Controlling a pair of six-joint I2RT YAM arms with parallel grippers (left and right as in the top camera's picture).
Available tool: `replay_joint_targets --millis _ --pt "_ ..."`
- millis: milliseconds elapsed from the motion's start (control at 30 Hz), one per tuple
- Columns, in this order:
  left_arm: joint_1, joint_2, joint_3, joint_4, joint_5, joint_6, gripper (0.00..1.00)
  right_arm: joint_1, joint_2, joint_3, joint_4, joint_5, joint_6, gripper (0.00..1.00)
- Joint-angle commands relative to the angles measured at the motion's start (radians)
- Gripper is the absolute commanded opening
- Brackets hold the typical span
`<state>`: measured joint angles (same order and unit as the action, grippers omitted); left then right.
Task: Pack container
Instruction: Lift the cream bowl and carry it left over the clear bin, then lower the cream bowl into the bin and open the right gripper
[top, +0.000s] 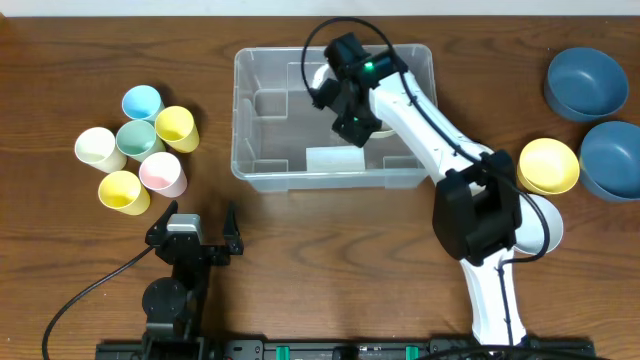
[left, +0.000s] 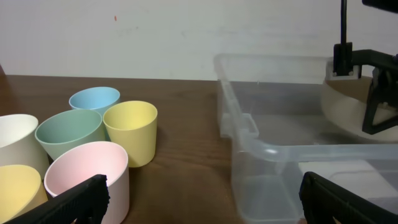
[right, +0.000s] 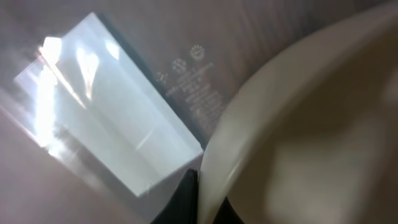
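Right gripper (top: 358, 130) clamped on bowl (right: 311, 124) rim in container (top: 250, 110); thin pinch, may slip, land tilted. Left gripper (top: 198, 216) apart.

A robot test lab, clearly: a white arm (top: 430, 135) and a black arm (top: 178, 290) are mounted on a black rail (top: 300, 350) at the edge of a wood-grain worktop (top: 320, 240). A cable (top: 80, 295) loops behind the left tool (top: 195, 222), with bare white wall (left: 155, 31) beyond. Pastel cups (top: 135, 138) are clustered just ahead of that tool. Bowls (top: 585, 82) are laid out right of the right tool (top: 352, 128), which pinches a cream bowl (right: 311, 137).
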<state>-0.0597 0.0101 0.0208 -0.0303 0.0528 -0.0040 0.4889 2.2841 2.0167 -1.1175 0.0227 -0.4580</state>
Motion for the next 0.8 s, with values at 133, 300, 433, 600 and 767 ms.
replay_joint_targets --millis 133,300,433,600,767 --pt "0.004 -0.006 -0.017 -0.036 0.0 -0.012 0.98 -0.027 -0.007 -0.028 0.031 0.011 -0.012 0.01" --pt "0.004 -0.006 -0.017 -0.036 0.0 -0.012 0.98 -0.023 -0.007 -0.028 0.05 0.011 -0.011 0.26" --pt "0.004 -0.006 -0.017 -0.036 0.0 -0.012 0.98 -0.023 -0.007 -0.028 0.068 0.011 -0.011 0.63" --pt "0.004 -0.006 -0.017 -0.036 0.0 -0.012 0.98 -0.024 -0.007 -0.028 0.087 0.011 -0.004 0.71" --pt "0.004 -0.006 -0.017 -0.036 0.0 -0.012 0.98 -0.022 -0.008 -0.016 0.074 0.011 0.04 0.72"
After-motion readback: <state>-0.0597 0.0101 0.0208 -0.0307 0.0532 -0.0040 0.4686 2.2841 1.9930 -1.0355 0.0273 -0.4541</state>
